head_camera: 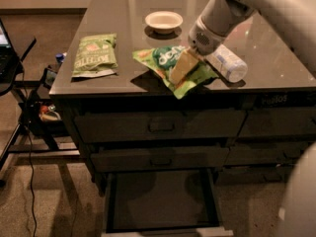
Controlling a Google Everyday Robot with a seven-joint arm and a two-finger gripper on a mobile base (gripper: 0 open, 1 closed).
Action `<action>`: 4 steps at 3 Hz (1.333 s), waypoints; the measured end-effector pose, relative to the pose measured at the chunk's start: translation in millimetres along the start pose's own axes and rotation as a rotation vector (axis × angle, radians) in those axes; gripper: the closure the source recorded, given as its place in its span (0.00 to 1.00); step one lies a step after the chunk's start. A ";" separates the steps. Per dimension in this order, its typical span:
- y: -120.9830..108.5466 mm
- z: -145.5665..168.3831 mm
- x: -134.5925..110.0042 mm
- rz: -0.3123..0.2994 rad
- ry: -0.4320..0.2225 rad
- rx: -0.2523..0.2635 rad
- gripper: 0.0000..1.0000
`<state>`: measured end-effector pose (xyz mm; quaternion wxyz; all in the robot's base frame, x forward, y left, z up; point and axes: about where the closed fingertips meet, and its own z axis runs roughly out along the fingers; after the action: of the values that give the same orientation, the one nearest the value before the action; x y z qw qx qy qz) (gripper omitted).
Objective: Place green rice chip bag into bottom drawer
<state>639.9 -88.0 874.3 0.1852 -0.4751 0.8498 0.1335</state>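
The green rice chip bag (170, 63), a bright light-green crinkly pouch with a dark green oval logo, sits at the front edge of the cabinet top, with its lower corner past the edge. My gripper (183, 65) comes in from the upper right and is shut on the bag's middle; one pale finger (181, 67) lies across it. The bottom drawer (160, 226) is pulled open below, a dark box with a pale front edge and nothing visible inside. It lies below and slightly left of the bag.
A flatter olive-green bag (95, 56) lies on the left of the top. A white bowl (164, 20) stands behind and a white bottle (227, 63) lies on its side right of the gripper. Two shut drawers (160, 126) sit above the open one. A stand with cables (29, 112) is at left.
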 end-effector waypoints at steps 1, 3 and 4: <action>33.3 -7.4 29.9 0.017 0.016 -0.014 1.00; 45.5 -6.9 42.3 0.033 0.022 -0.013 1.00; 77.9 -6.2 65.3 0.078 0.020 -0.020 1.00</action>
<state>540.6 -100.1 855.0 0.1665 -0.4446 0.8682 0.1441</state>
